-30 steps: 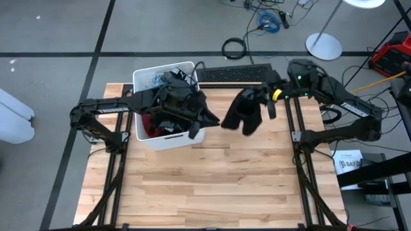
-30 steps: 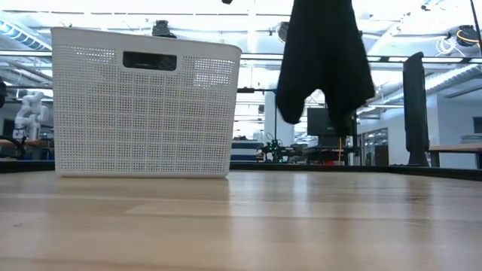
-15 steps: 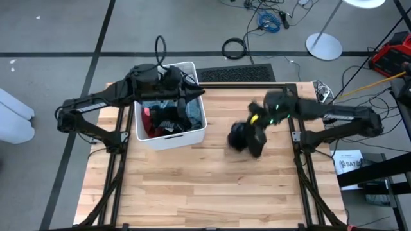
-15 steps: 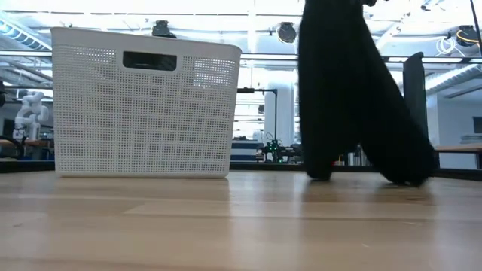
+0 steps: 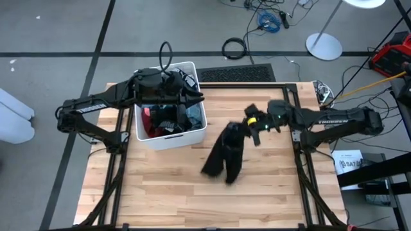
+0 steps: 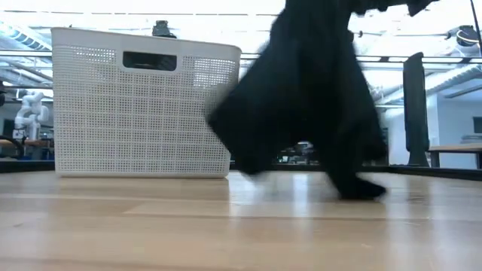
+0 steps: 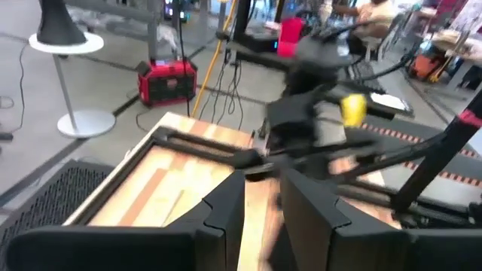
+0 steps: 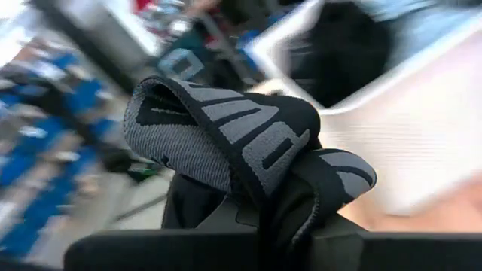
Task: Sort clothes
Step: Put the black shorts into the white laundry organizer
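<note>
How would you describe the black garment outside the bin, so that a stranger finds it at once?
Start from the white bin at the table's back left and look to its right. There the right gripper is shut on a black garment that hangs down to the wood. It is the only piece outside the bin, all black, with a grey patterned waistband.

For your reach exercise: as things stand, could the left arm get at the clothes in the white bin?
Probably yes. The left gripper hovers right over the white bin, whose top is open, with the clothes heaped below it. The right gripper is off to the side, shut on the black garment.
</note>
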